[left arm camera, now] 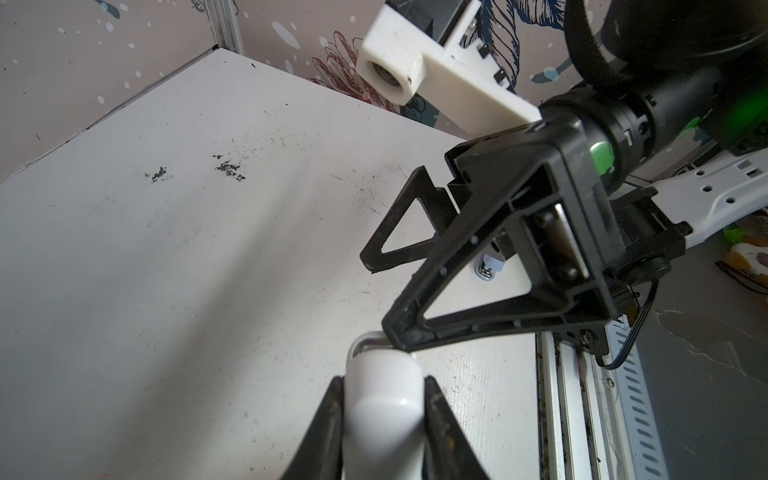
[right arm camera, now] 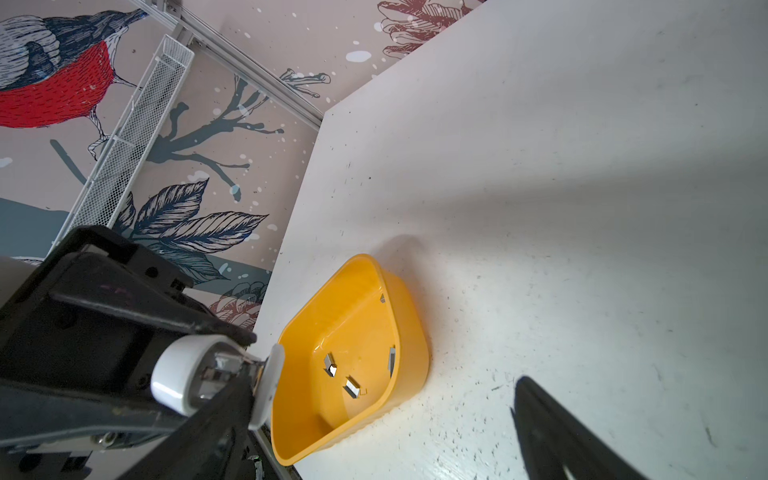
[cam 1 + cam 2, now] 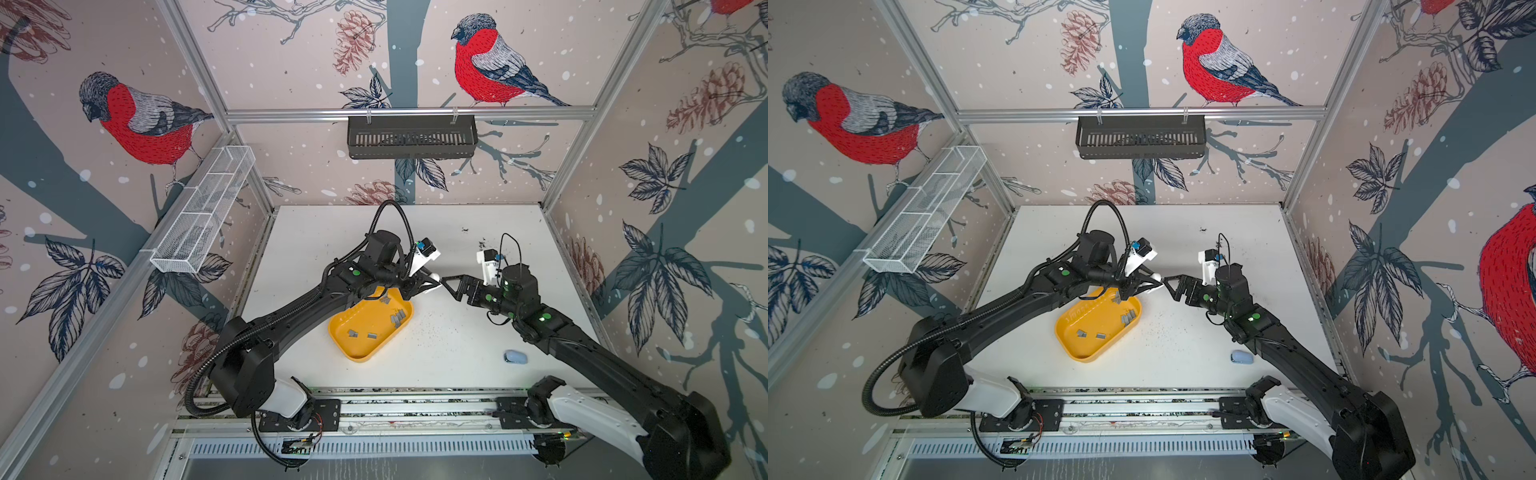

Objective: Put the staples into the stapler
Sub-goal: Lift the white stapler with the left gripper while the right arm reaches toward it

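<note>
My left gripper (image 3: 434, 284) (image 3: 1156, 284) (image 1: 384, 384) is shut on a small white stapler (image 3: 433, 276) (image 3: 1155, 276) (image 1: 382, 407) and holds it above the table. The stapler (image 2: 178, 380) points its front end at my right gripper, with metal showing inside and a white flap standing off its tip. My right gripper (image 3: 451, 289) (image 3: 1172, 289) (image 1: 376, 299) (image 2: 386, 399) is open, and one fingertip touches the stapler's front end. Several grey staples (image 3: 397, 318) (image 3: 1129, 316) (image 2: 352, 386) lie loose in a yellow tray (image 3: 365, 343) (image 3: 1088, 336) (image 2: 411, 340) below the left gripper.
A small pale blue object (image 3: 515, 356) (image 3: 1241, 356) lies on the white table beside the right arm. Dark specks are scattered right of the tray. A black basket (image 3: 411, 137) hangs on the back wall and a white wire basket (image 3: 203, 208) on the left wall.
</note>
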`<move>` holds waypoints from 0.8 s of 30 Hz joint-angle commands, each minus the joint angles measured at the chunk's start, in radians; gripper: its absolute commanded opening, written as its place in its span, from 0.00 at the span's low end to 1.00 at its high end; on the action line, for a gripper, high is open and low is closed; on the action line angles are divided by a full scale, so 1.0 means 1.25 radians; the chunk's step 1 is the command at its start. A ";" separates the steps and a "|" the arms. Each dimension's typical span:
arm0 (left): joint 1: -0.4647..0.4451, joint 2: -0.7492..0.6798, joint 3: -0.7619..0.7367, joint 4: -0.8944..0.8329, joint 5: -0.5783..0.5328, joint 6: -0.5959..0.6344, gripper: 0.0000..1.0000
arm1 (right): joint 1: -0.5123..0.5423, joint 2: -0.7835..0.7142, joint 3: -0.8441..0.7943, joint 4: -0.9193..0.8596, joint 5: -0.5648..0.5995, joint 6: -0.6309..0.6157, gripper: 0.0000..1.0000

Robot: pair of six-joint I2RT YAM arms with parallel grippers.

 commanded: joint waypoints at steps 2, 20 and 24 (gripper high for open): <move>0.000 -0.001 0.007 0.025 0.035 0.011 0.24 | 0.004 0.004 -0.001 -0.001 0.020 -0.007 0.97; 0.000 -0.016 -0.008 0.059 0.055 -0.010 0.21 | 0.019 -0.009 -0.035 -0.026 0.044 -0.008 0.97; 0.000 -0.014 -0.009 0.066 0.064 -0.016 0.20 | 0.025 -0.003 -0.034 -0.027 0.048 -0.011 0.97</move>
